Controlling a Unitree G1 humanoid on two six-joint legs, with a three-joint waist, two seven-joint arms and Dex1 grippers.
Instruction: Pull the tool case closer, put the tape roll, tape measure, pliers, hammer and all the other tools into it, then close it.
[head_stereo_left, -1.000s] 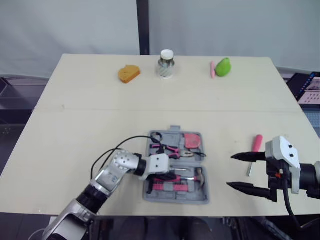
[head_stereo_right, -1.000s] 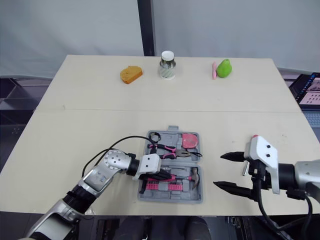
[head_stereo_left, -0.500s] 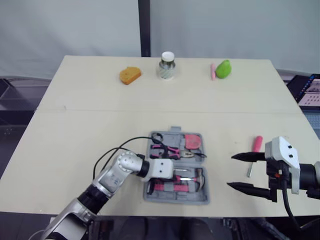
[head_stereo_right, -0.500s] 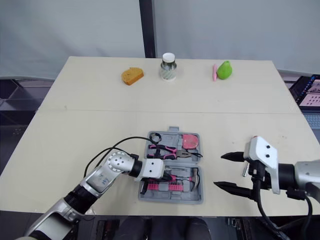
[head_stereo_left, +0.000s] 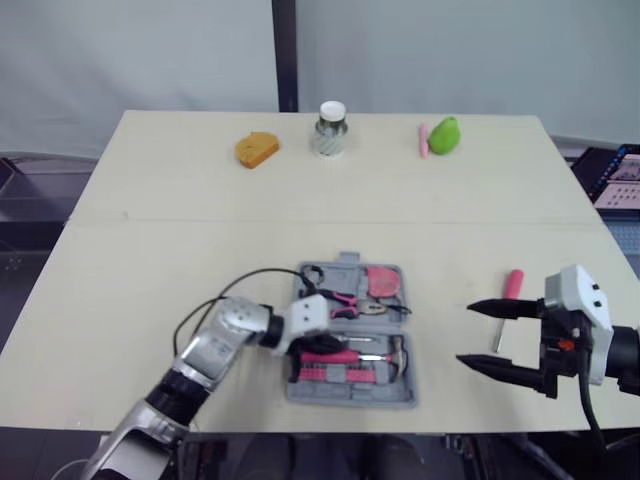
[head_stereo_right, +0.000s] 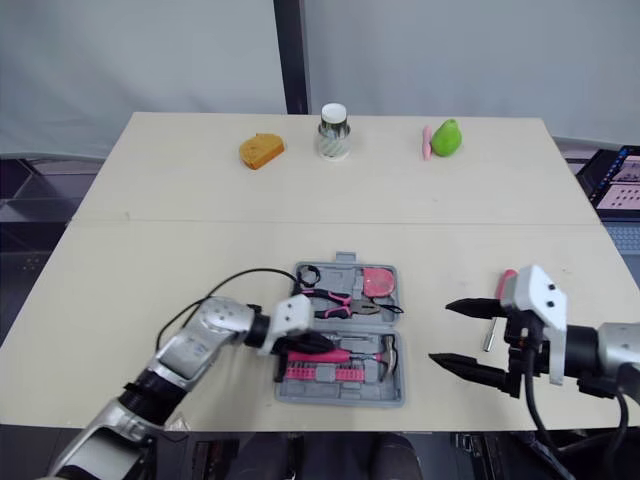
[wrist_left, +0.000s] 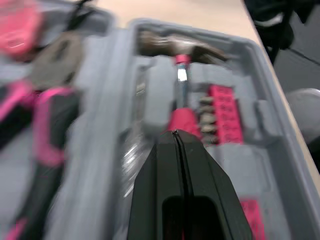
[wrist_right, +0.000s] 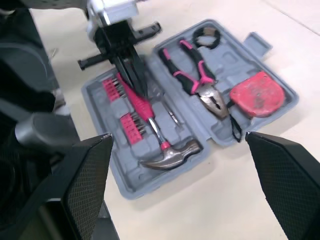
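The grey tool case (head_stereo_left: 350, 398) lies open near the table's front edge. In it are a black tape roll (head_stereo_left: 313, 272), pink-handled pliers (head_stereo_left: 340, 298), a red tape measure (head_stereo_left: 384, 282) and a hammer (wrist_right: 172, 154) with a pink grip, beside rows of pink bits. My left gripper (head_stereo_left: 318, 348) is shut, its tips (wrist_left: 174, 134) pressed together over the hammer's pink grip, with nothing seen between them. My right gripper (head_stereo_left: 465, 333) hangs open to the right of the case, holding nothing. A pink-handled screwdriver (head_stereo_left: 513, 284) lies on the table just beyond it.
At the table's far edge stand an orange bread-shaped object (head_stereo_left: 257, 149), a small jar (head_stereo_left: 330, 128) and a green pear (head_stereo_left: 444, 133) with a pink stick (head_stereo_left: 423, 139) beside it. Bare tabletop (head_stereo_left: 180, 260) spreads left of the case.
My left wrist has drawn back a little to the left, so more of the hammer's pink grip shows. My right gripper has shifted slightly to the right, still open.
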